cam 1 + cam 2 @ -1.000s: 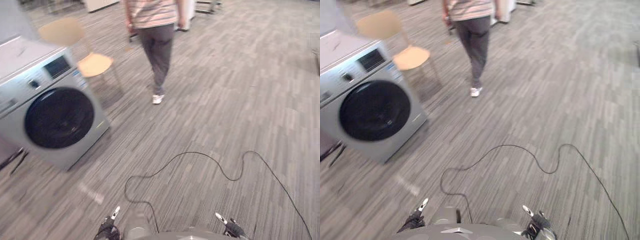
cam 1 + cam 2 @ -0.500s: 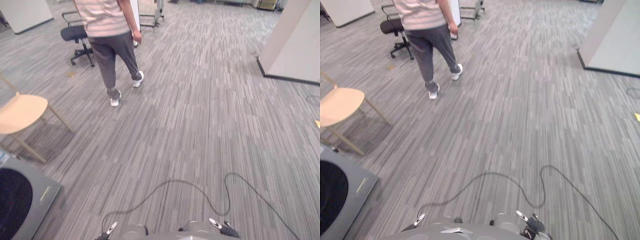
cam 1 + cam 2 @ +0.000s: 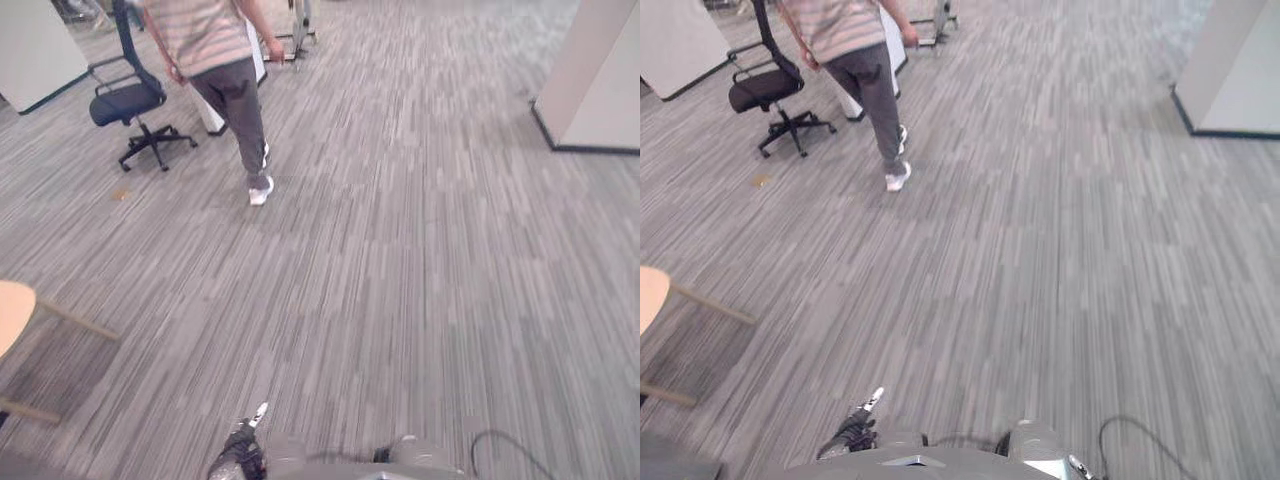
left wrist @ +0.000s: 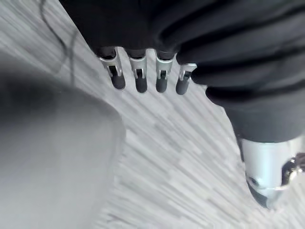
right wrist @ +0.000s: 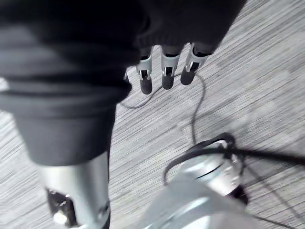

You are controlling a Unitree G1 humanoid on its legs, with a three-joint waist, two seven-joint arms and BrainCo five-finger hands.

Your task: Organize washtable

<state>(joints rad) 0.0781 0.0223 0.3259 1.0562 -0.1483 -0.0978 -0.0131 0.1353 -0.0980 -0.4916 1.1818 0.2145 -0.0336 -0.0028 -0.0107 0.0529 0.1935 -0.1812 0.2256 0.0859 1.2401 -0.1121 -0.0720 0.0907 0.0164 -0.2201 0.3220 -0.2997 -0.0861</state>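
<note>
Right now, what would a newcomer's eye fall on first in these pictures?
A person in a striped top and grey trousers is mid-stride, far ahead on the left of the grey striped carpet. A black office chair stands beside them, and a wooden chair seat pokes in at the left edge.

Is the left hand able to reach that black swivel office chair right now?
Probably not. The left hand hangs open, close in, while the black swivel office chair stands far off across the carpet, near a person.
</note>
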